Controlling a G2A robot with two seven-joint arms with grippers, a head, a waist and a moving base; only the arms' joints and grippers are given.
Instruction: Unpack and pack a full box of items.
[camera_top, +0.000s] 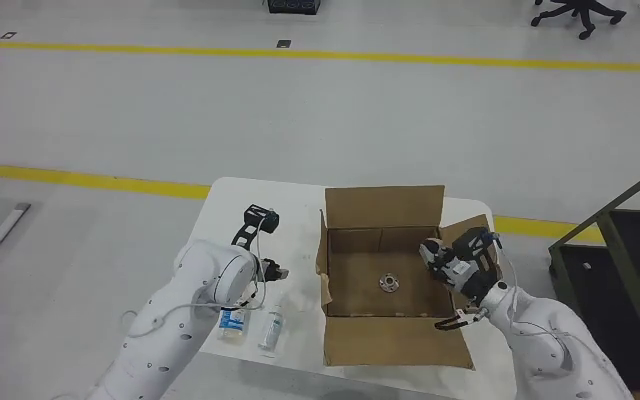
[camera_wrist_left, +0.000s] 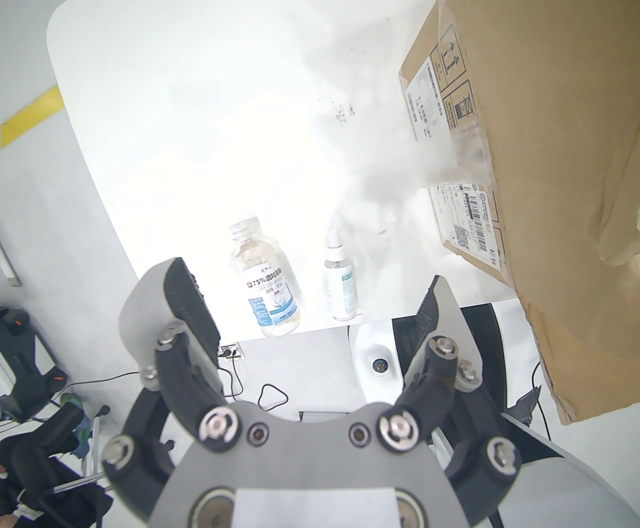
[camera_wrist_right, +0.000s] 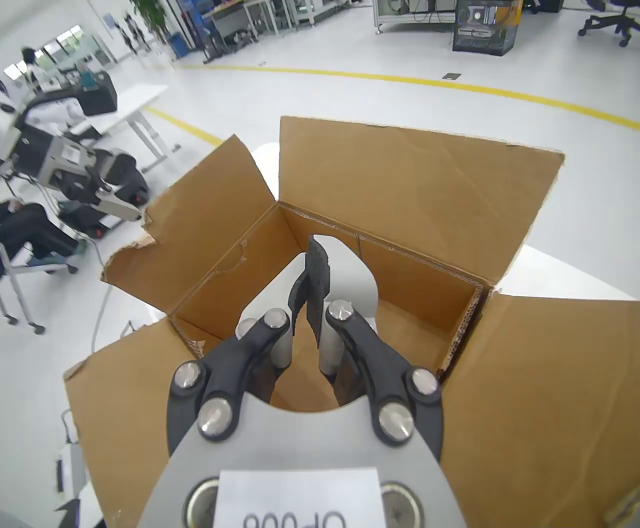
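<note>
We judge the unpacking nearly done. Two things are out of the box (camera_top: 350, 345) and on the table (camera_top: 290, 220) to its left, by the near edge: a clear bottle (camera_wrist_left: 265, 290) and a spray bottle (camera_wrist_left: 340, 285), side by side and just apart. Both seem to lie flat, long axes running near to far, caps toward the far side. One small round part (camera_top: 388, 283) is left on the box floor, so little unpacking remains. The left gripper (camera_wrist_left: 307, 280) hangs above the table with fingers (camera_wrist_left: 187, 295) wide apart. The right gripper (camera_wrist_right: 314, 250) is over the box's right side, fingers together on nothing.
</note>
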